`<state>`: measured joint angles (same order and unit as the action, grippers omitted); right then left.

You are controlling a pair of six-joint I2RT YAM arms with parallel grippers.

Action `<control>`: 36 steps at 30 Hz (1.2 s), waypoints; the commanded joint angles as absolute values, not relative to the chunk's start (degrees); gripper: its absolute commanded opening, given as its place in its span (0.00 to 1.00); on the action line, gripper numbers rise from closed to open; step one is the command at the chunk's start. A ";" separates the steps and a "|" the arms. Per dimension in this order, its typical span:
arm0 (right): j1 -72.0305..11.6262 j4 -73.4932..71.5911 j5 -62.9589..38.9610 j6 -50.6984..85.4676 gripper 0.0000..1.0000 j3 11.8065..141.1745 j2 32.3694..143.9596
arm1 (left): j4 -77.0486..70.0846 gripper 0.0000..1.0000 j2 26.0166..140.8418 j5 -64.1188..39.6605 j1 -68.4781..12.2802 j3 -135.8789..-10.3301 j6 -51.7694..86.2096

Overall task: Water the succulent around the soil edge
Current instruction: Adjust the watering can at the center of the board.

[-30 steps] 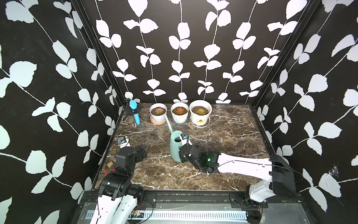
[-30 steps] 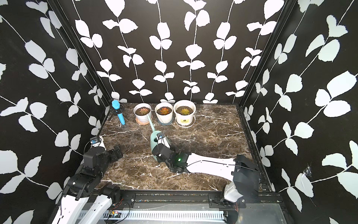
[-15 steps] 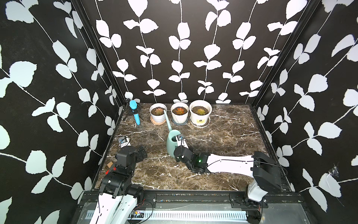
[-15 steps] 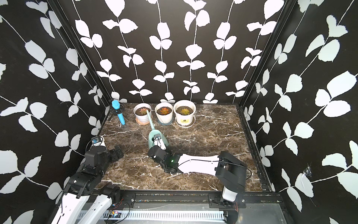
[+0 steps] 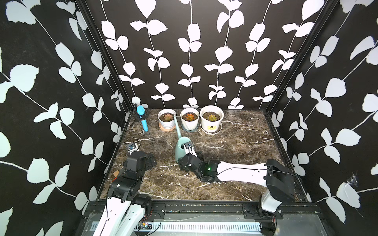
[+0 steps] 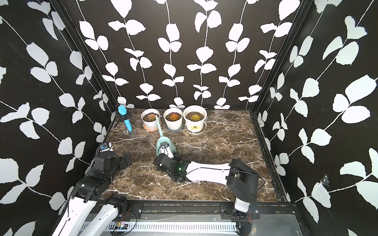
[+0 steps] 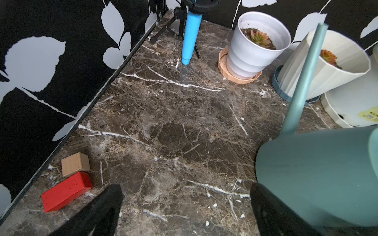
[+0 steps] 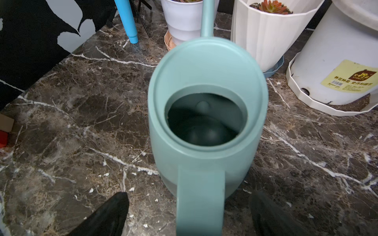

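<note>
right tool [image 8: 190,195] spread wide astride watering can [image 8: 204,61] handle, gripping nothing; left tool [image 7: 186,187] wide open, empty.

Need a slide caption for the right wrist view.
Open right gripper astride the handle of the upright teal watering can.

From the left gripper [image 7: 186,187], its black fingers [image 7: 98,212] spread wide over the bare marble table [image 7: 173,122], a teal watering can [image 7: 319,175] fills three o'clock. Its spout [image 7: 304,77] rises toward one o'clock, crossing a ribbed cream pot [image 7: 337,67]. A white pot [image 7: 245,51] on a peach saucer [image 7: 223,63] stands at twelve. A blue tube [image 7: 191,34] on a tripod is at eleven, and a red block [image 7: 66,191] lies against a tan block [image 7: 75,164] at nine.
</note>
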<state>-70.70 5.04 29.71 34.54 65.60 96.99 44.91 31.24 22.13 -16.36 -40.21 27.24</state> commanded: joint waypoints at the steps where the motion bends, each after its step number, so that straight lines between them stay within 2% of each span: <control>1: -71.28 10.51 31.71 36.23 0.92 63.14 89.35 | 47.67 0.99 31.91 22.77 -16.61 -43.03 27.66; 4: -71.37 22.36 37.52 39.51 0.89 62.29 82.34 | 50.19 0.99 29.46 21.73 -16.61 -44.29 29.85; 8: -71.46 31.31 43.06 40.67 0.85 55.32 65.37 | 50.51 0.98 23.42 13.83 -16.59 -43.35 33.01; 12: -71.25 43.95 49.97 42.34 0.83 51.31 46.68 | 51.04 0.73 21.97 3.99 -16.61 -42.71 36.60; 14: -71.19 52.76 53.08 44.09 0.80 51.91 40.30 | 50.91 0.65 22.26 0.64 -16.67 -42.86 38.62; 16: -70.97 58.77 54.50 44.99 0.79 52.62 35.72 | 50.35 0.60 23.27 -1.99 -16.79 -43.44 40.63; 19: -70.54 65.06 54.23 46.23 0.75 53.50 31.65 | 49.58 0.57 27.22 -5.23 -17.81 -45.02 43.75; 21: -69.95 67.01 52.29 46.65 0.74 53.82 31.26 | 49.65 0.56 30.93 -3.51 -21.40 -47.07 44.95; 26: -68.01 69.32 47.01 47.35 0.70 54.56 35.19 | 49.31 0.60 46.00 17.52 -47.47 -54.70 47.98; 28: -67.24 70.71 46.10 48.07 0.68 54.92 36.12 | 50.08 0.61 53.90 21.53 -53.00 -57.94 50.04; 31: -66.67 72.30 45.51 49.20 0.68 54.98 34.01 | 48.89 0.64 63.11 23.19 -56.23 -60.47 53.51; 36: -66.36 74.97 45.08 51.32 0.67 55.18 27.14 | 44.27 0.69 69.98 24.45 -57.56 -60.33 58.60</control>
<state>-66.74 71.50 45.25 49.30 53.67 30.30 45.65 69.95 20.32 -57.32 -59.96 53.80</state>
